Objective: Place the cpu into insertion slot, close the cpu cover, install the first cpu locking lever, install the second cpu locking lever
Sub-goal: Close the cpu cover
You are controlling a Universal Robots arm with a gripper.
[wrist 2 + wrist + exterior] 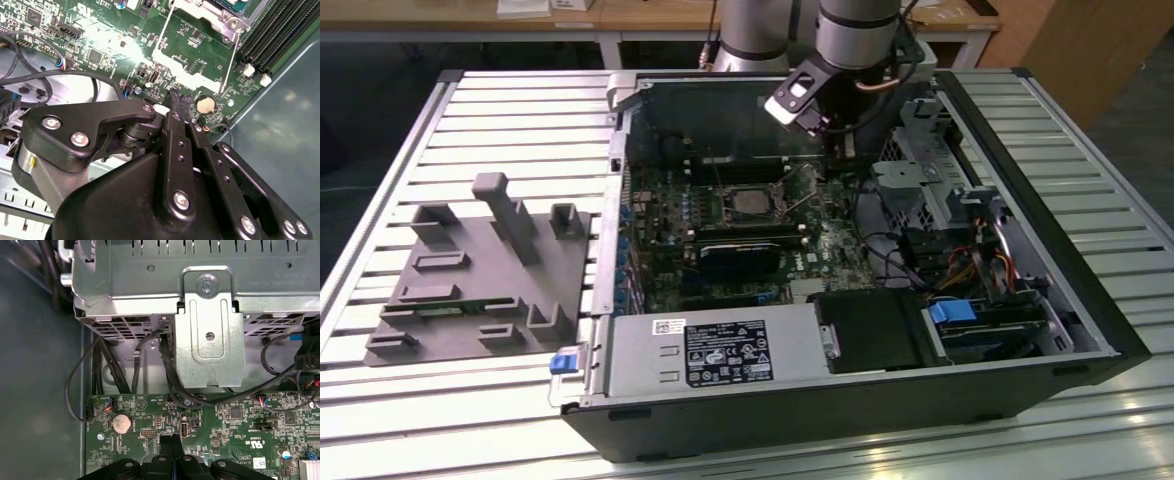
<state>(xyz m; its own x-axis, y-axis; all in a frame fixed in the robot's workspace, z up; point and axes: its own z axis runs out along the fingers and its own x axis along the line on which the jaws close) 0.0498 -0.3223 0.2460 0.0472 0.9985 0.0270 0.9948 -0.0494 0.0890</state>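
Slatted bench, open PC case: gripper jaws pinched shut, holding nothing, tips low by coin cell; risk: slip scrapes mobo or bends thin locking lever

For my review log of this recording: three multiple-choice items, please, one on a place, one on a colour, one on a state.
1. Where does the grey fixture block stand?
A) on the slatted table, at the exterior view's left of the computer case
B) inside the case
C) atop the case

2. What colour is the motherboard?
A) red
B) green
C) white

3. How is the cpu?
A) lying on the fixture block
B) lying on the table
C) seated in the insertion slot

Key: 1A, it stands on slats beside the case; 2B, green in both wrist views; 3C, its silver top shows within the socket rim.
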